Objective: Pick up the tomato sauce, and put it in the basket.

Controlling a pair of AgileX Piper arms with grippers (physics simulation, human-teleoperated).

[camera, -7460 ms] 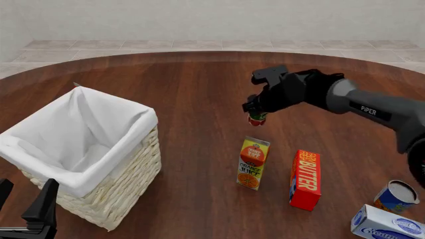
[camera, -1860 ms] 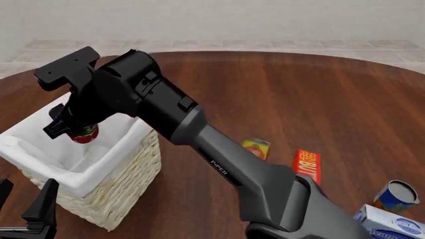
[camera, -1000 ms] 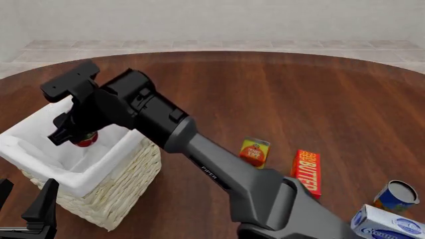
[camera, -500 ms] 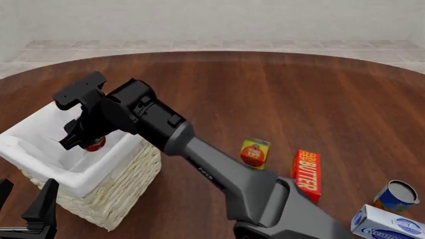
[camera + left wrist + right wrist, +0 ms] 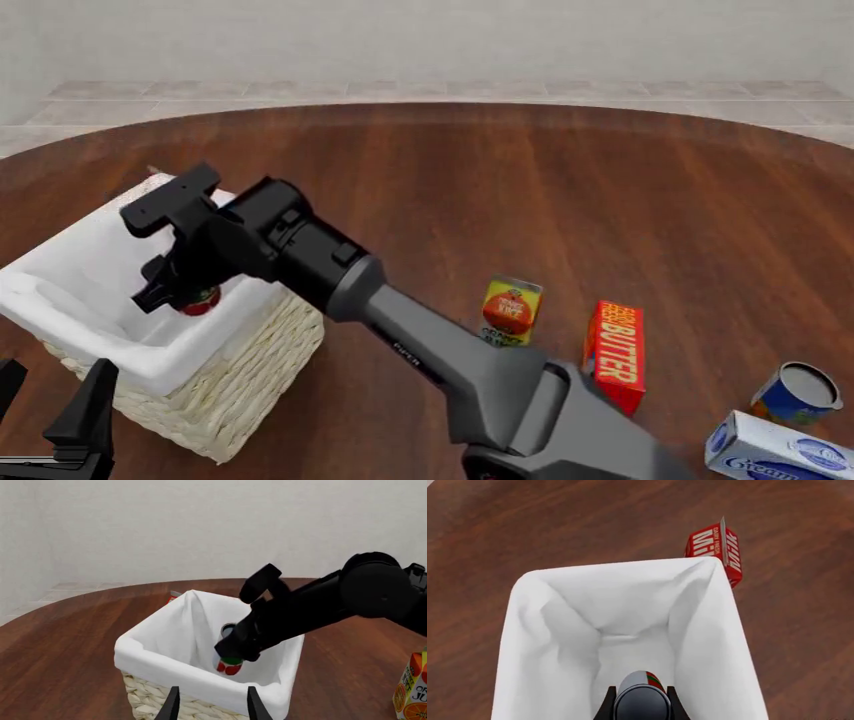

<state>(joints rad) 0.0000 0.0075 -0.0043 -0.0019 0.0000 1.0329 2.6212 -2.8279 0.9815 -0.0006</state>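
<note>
As seen from the left wrist, the black right gripper (image 5: 233, 652) hung inside the large pale wicker basket with white cloth liner (image 5: 143, 652), jaws pinching the small red-labelled, green-banded tomato sauce can (image 5: 229, 664); the left gripper (image 5: 212, 707) stood spread. Front view: the can (image 5: 198, 298) sat below the liner rim (image 5: 80, 330). Right wrist: grey can top (image 5: 640, 702) between the fingers; a red milk carton (image 5: 718, 547) lay beside the basket.

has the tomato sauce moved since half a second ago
Yes. In the front view the tomato sauce, held in the right gripper, has sunk lower against the basket, dropping further below its liner rim.
</note>
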